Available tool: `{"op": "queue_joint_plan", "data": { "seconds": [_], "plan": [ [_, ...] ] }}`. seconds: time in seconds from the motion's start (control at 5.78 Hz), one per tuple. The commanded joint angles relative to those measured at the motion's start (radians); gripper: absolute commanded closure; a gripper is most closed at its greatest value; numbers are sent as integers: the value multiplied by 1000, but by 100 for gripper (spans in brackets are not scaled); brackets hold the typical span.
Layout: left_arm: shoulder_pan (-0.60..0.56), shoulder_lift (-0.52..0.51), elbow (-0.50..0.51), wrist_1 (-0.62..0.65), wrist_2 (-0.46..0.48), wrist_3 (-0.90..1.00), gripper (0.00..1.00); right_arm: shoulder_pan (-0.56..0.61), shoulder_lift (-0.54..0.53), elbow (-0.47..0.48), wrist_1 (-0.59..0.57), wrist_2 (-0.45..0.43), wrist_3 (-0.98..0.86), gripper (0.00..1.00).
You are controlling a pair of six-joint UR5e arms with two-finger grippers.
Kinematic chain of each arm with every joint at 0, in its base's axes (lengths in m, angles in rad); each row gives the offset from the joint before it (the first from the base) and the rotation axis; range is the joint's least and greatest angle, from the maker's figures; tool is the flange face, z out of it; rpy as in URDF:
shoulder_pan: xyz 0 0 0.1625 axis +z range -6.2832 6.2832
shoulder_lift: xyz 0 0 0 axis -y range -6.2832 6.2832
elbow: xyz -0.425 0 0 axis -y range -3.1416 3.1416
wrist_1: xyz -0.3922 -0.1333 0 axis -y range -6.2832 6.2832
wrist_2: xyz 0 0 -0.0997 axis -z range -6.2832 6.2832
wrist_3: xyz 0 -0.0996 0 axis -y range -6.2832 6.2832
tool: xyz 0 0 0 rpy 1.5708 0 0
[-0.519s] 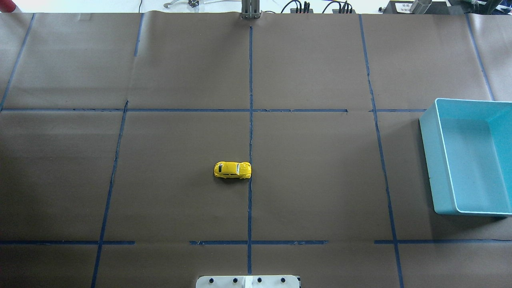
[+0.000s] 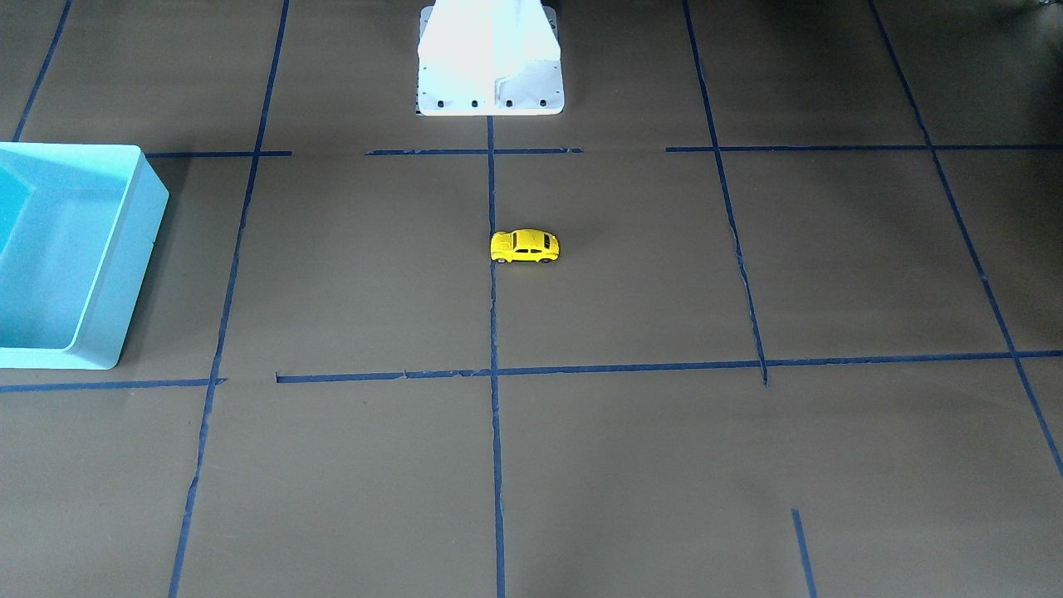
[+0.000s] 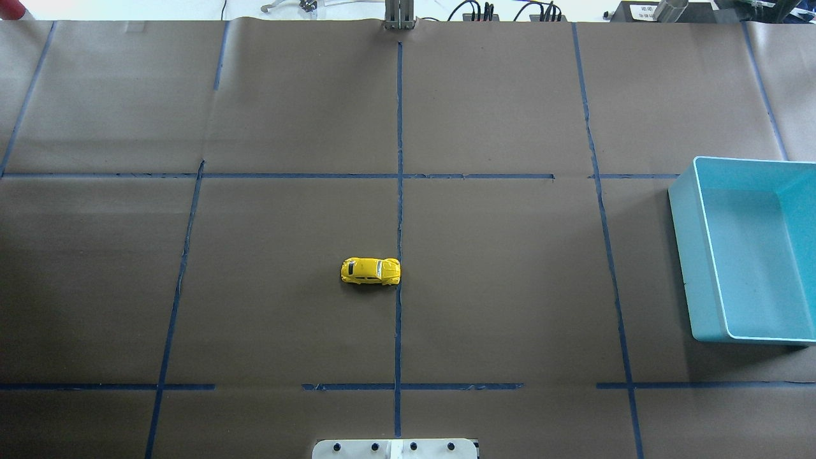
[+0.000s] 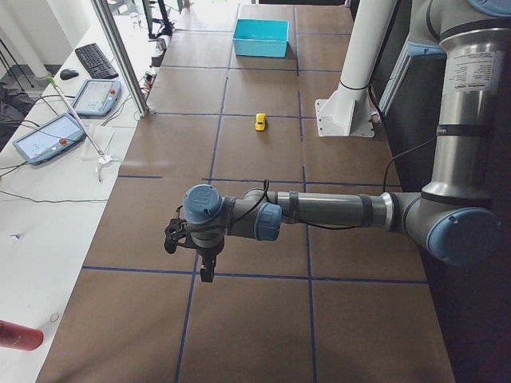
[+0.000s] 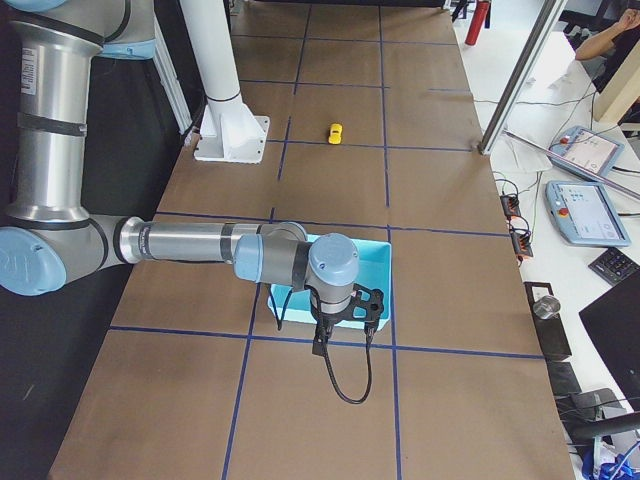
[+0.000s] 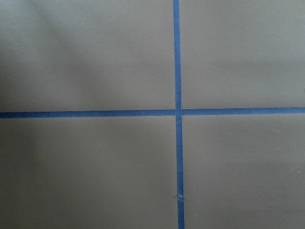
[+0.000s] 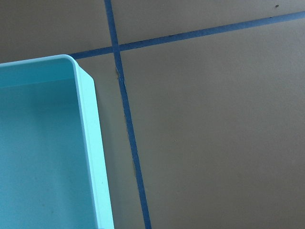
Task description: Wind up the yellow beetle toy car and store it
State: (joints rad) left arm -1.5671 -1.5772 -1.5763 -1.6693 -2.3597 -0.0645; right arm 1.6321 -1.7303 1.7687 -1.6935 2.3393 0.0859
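The yellow beetle toy car (image 3: pixel 370 271) stands on its wheels near the middle of the bench (image 3: pixel 510 287), with 1 end meeting the central blue tape line (image 3: pixel 399 127), out in front of the white base plate (image 3: pixel 395 449). A teal bin (image 3: pixel 681 236) sits at the bench's right edge, well apart from the car. The left claw (image 4: pixel 206 271) hangs over a tape crossing far to the left. The right claw (image 5: pixel 320 345) hangs by the bin's corner. For these 2 claws, I cannot tell whether the jaws are apart or together.
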Motion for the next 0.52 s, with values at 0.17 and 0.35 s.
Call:
{"op": "queue_joint_plan", "data": {
  "seconds": [0.17, 0.35],
  "plan": [
    [6, -3, -5, -12, -4, 0, 0, 0, 0, 0, 0, 0, 0, 0],
    [65, -9, -75, -7, -3, -4, 0, 0, 0, 0, 0, 0, 0, 0]
  ]
}}
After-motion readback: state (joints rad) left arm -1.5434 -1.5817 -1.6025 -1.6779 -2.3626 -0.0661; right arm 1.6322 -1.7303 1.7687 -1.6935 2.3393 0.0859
